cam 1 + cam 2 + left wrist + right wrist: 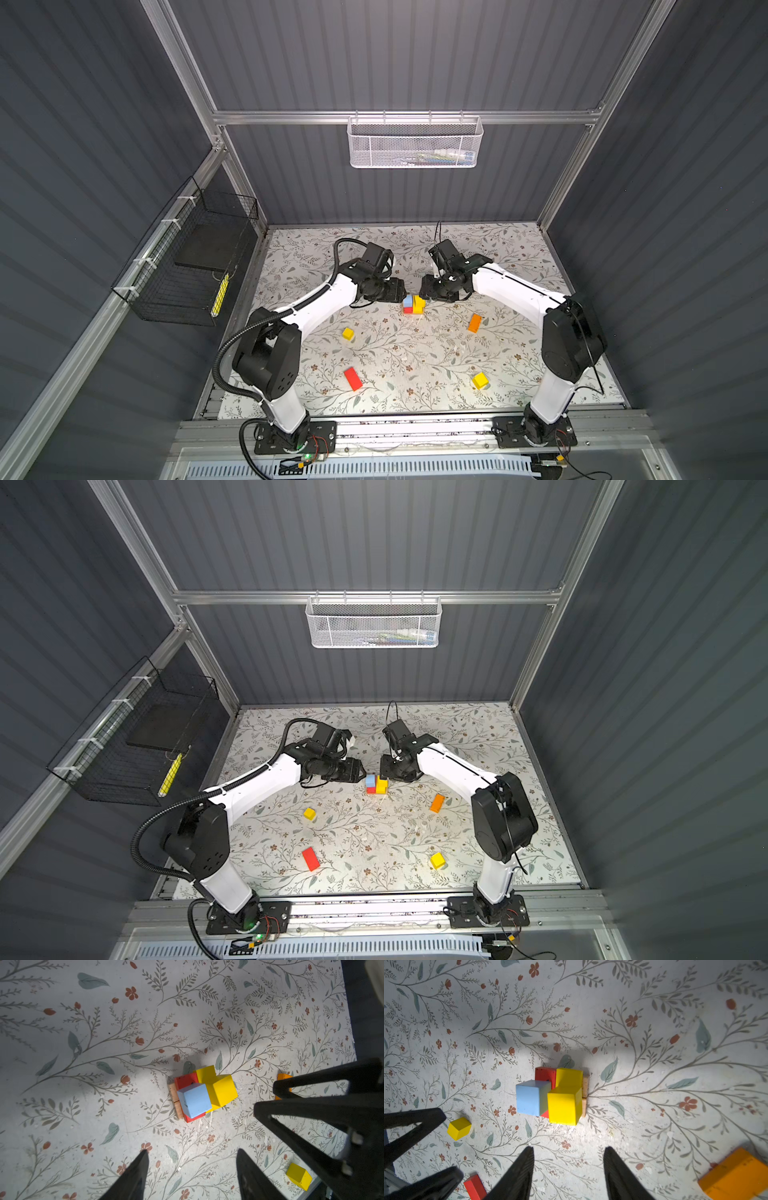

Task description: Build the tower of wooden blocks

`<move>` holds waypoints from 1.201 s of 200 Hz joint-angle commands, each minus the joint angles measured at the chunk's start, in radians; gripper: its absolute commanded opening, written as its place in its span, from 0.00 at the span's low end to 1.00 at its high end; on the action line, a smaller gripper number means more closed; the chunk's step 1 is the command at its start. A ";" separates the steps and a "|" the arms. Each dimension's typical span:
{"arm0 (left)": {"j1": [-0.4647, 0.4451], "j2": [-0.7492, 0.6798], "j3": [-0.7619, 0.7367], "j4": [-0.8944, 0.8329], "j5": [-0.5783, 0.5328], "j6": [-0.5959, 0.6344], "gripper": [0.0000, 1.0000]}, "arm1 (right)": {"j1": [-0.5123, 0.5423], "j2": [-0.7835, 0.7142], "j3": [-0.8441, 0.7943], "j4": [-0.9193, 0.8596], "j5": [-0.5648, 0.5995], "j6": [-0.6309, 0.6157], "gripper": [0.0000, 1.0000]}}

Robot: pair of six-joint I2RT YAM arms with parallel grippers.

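The tower (413,304) (377,784) stands mid-table: tan bricks (173,1095) at the bottom, a red brick (185,1081) and a yellow brick above, a light-blue cube (194,1100) (530,1097) and a yellow cube (223,1089) (563,1105) on top. My left gripper (395,291) (192,1152) hovers open and empty just left of the tower. On the other side my right gripper (428,291) (569,1148) hangs open, also empty. Loose wood blocks lie nearer the front: a yellow cube (348,333), a red brick (353,378), an orange brick (474,323) and another yellow cube (480,380).
A white mesh basket (413,143) hangs on the back wall. A black wire basket (195,257) is fixed to the left wall. The floral mat (415,365) ends at an aluminium rail along the front.
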 commanded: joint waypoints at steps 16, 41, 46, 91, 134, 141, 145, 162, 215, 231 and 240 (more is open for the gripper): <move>0.009 0.058 0.065 0.010 0.060 0.041 0.58 | -0.033 -0.012 -0.093 0.163 -0.084 0.013 0.53; 0.010 0.082 0.066 0.033 0.088 0.039 0.54 | -0.046 -0.004 -0.116 0.203 -0.101 0.020 0.51; 0.010 0.088 0.066 0.035 0.091 0.036 0.53 | -0.047 -0.004 -0.121 0.209 -0.104 0.023 0.51; 0.014 0.122 0.061 0.064 0.118 0.022 0.48 | -0.062 0.004 -0.143 0.266 -0.136 0.036 0.50; 0.018 0.146 0.056 0.096 0.151 0.011 0.46 | -0.063 0.015 -0.148 0.277 -0.151 0.045 0.47; 0.020 0.149 0.056 0.097 0.154 0.011 0.46 | -0.064 0.014 -0.152 0.278 -0.151 0.047 0.47; 0.020 0.149 0.056 0.099 0.156 0.012 0.45 | -0.064 0.014 -0.152 0.278 -0.150 0.046 0.47; 0.021 0.154 0.055 0.100 0.158 0.010 0.43 | -0.063 0.017 -0.159 0.278 -0.148 0.047 0.47; 0.025 0.169 0.051 0.099 0.171 0.008 0.39 | -0.064 0.029 -0.161 0.277 -0.144 0.057 0.46; 0.026 0.175 0.051 0.098 0.175 0.007 0.37 | -0.064 0.034 -0.159 0.278 -0.142 0.059 0.46; 0.026 0.176 0.054 0.097 0.175 0.008 0.37 | -0.063 0.035 -0.159 0.278 -0.142 0.060 0.46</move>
